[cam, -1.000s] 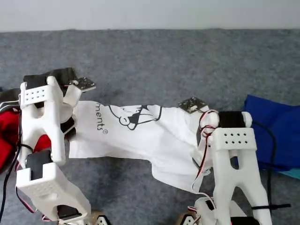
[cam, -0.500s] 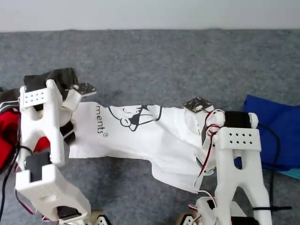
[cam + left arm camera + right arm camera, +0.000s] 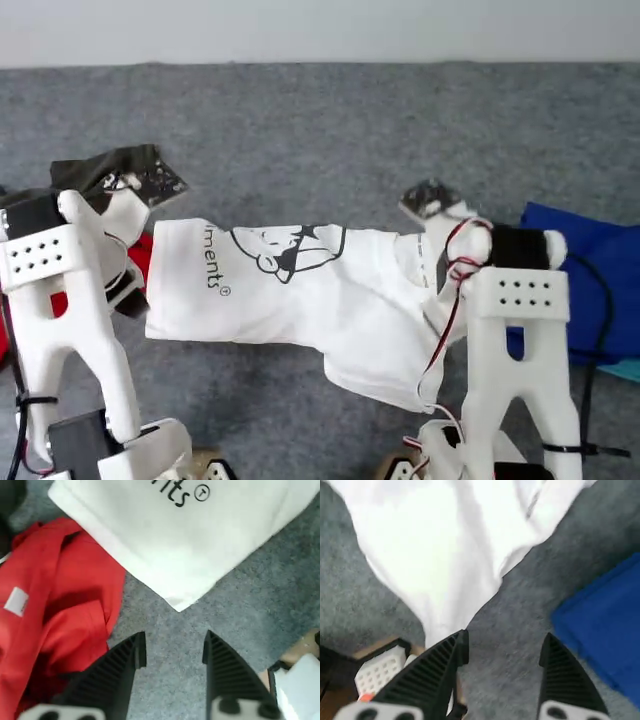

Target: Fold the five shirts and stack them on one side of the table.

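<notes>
Grey, felt-like covering runs across the whole desk point(image 3: 350, 130), with a pale wall along its far edge. My left claw point(image 3: 172, 645) hangs released, its dark jaws spread with nothing between them, above bare grey just off a corner of the white shirt point(image 3: 200, 540). To one side of that corner the red shirt point(image 3: 60, 605) lies crumpled, its edge tucked under the white fabric. My right claw point(image 3: 506, 642) is likewise released and empty, jaws wide apart over the grey strip between a drooping end of the white shirt point(image 3: 435, 545) and the blue shirt point(image 3: 600, 620). From the high view, the white shirt point(image 3: 300, 290) lies stretched across the middle of the desk between my two arms, printed side up and rumpled toward the right arm point(image 3: 515, 320). The blue shirt point(image 3: 590, 270) sits at the right edge, the red shirt point(image 3: 140, 255) peeks out beside the left arm point(image 3: 60, 300), and a dark shirt point(image 3: 110, 165) is bunched just beyond it.
</notes>
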Motion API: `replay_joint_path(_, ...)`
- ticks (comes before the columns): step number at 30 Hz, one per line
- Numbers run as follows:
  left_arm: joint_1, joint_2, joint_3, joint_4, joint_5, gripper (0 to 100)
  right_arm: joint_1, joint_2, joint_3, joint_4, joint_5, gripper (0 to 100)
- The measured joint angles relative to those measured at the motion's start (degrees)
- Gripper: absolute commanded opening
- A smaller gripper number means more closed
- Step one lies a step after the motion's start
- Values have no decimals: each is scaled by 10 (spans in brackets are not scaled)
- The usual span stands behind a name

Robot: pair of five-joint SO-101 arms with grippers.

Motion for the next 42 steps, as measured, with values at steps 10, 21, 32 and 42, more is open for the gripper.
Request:
replay_joint_path(10,108,67,3,-168,171,15,-4,206,-128,-148,-55,9)
replay_joint_path(21,151,324,-131,-210,235,15,-62,501,-305,-200,-66,9)
replay_joint_path(32,115,568,-409,-90,240,15,-7,737,-520,-182,-34,9)
replay_joint_path(42,106,662,-656,12,237,15,21,833,-755,-61,-34,9)
